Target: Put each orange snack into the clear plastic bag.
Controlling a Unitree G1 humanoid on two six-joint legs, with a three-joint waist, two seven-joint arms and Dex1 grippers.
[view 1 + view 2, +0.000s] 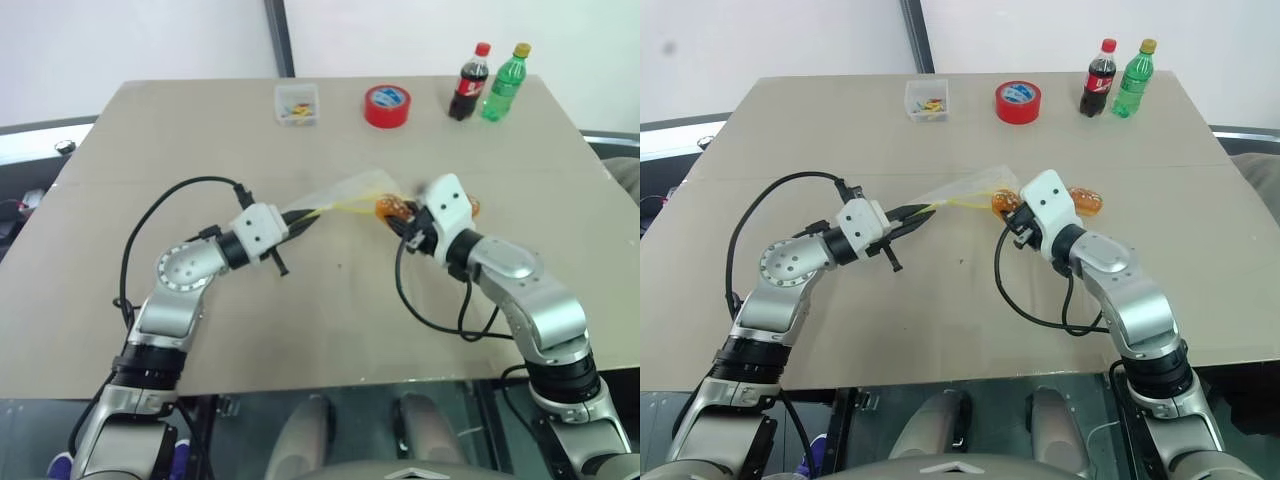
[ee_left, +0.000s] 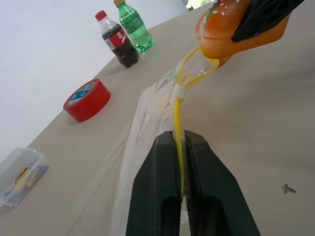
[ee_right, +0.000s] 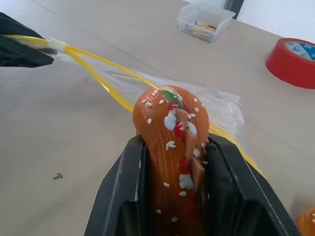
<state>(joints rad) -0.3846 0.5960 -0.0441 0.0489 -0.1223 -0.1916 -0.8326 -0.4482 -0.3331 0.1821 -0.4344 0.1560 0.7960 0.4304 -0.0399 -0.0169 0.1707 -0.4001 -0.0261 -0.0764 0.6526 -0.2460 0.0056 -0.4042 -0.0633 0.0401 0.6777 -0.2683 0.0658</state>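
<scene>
in the left eye view, the left gripper (image 1: 300, 222) is seen nearest, over the bare middle of the table (image 1: 330, 330), with its fingers (image 2: 157, 187) pressed together on the yellow seal strip of the clear plastic bag (image 1: 345, 195). the bag is held up off the table and stretched from that grip across toward the right gripper (image 1: 405, 225), its mouth pulled into a yellow loop at the far end. in the left wrist view the seal strip is seen running straight up between the two black fingers, with the crinkled film spreading behind it. the right gripper is found just beside the bag's mouth, and one orange snack (image 3: 172, 147) is pinched between its fingers (image 3: 118, 196), which are set apart by the width of the piece. this snack is seen in the right wrist view as a glossy bun with white seed specks and a red and green filling along its edge, its tip lying at the yellow loop, against the clear film; whether it is already inside the opening cannot be told. the second orange snack (image 1: 1085, 203) is seen lying on the table just behind the right gripper, partly hidden by its white housing. farther back, near the table's far edge, a small clear box of coloured bits (image 1: 297, 104), a red tape roll (image 1: 387, 106), a cola bottle (image 1: 468, 82) and a green bottle (image 1: 504, 83) are set in a row, the two bottles standing upright just beside each other.
</scene>
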